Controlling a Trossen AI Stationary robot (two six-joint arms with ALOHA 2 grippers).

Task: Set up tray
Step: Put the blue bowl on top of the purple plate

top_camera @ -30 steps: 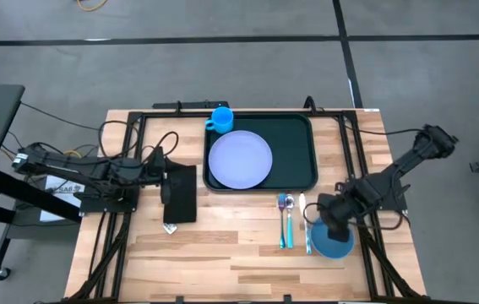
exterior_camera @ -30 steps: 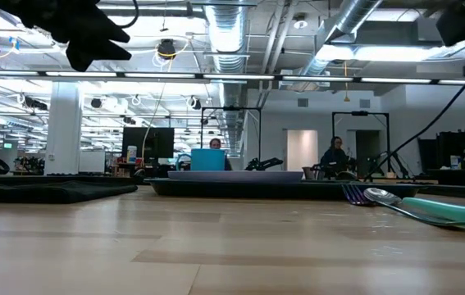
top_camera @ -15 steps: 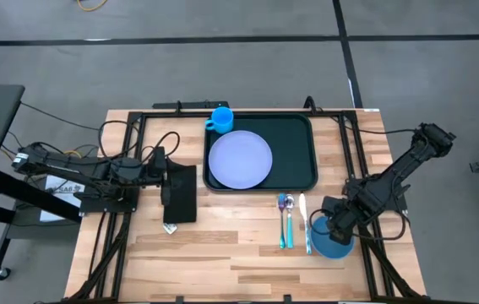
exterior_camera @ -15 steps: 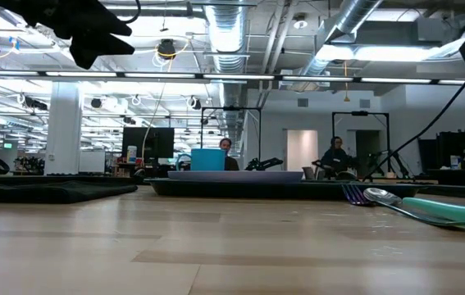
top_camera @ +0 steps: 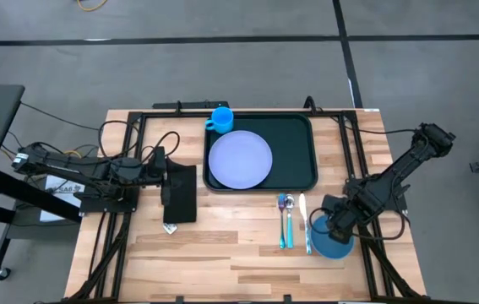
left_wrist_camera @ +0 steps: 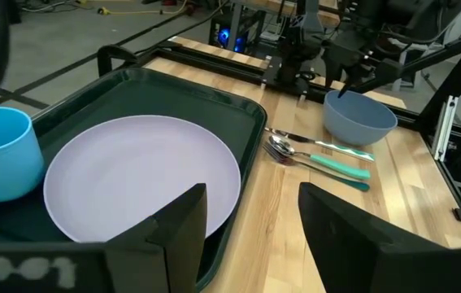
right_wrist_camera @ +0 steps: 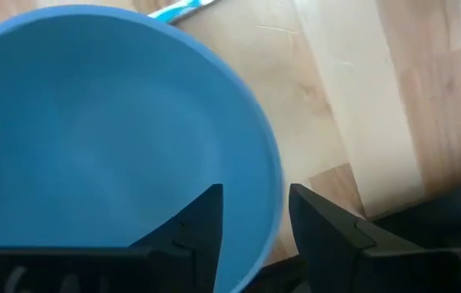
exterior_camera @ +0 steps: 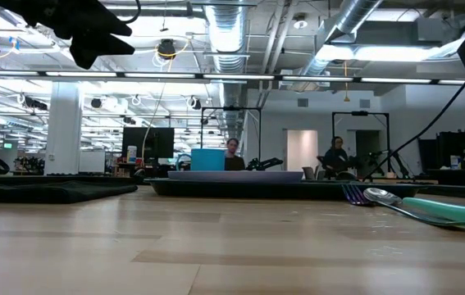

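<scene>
The dark green tray [top_camera: 294, 152] lies at the table's far middle and carries a lavender plate [top_camera: 240, 159] and a blue cup [top_camera: 220, 118]. A spoon and fork with teal handles [top_camera: 286, 221] and a knife [top_camera: 304, 221] lie on the wood near the tray. The blue bowl [top_camera: 334, 243] stands on the table to their right. My right gripper [right_wrist_camera: 256, 195] is open over the bowl's far-right rim, one finger inside and one outside. My left gripper [left_wrist_camera: 254, 236] is open and waits at the table's left, above a flat black rectangle [top_camera: 182, 196]. My right gripper comes down from above over the blue bowl's rim [right_wrist_camera: 279, 191], which runs between its two open fingers [right_wrist_camera: 206, 216]. Whether either finger touches the rim, I cannot tell. The bowl stands upright on the table.
Black frame rails [top_camera: 345, 139] and cables run along both sides of the table. A small white label [top_camera: 170, 228] lies by the black rectangle. Bare wood [top_camera: 214, 253] spreads along the near edge. In the low view, people sit in the room behind the table.
My right gripper has moved a little toward the table's near edge and down onto the bowl's rim, and is still moving. Its fingers have stayed open. Nothing on the table has shifted.
</scene>
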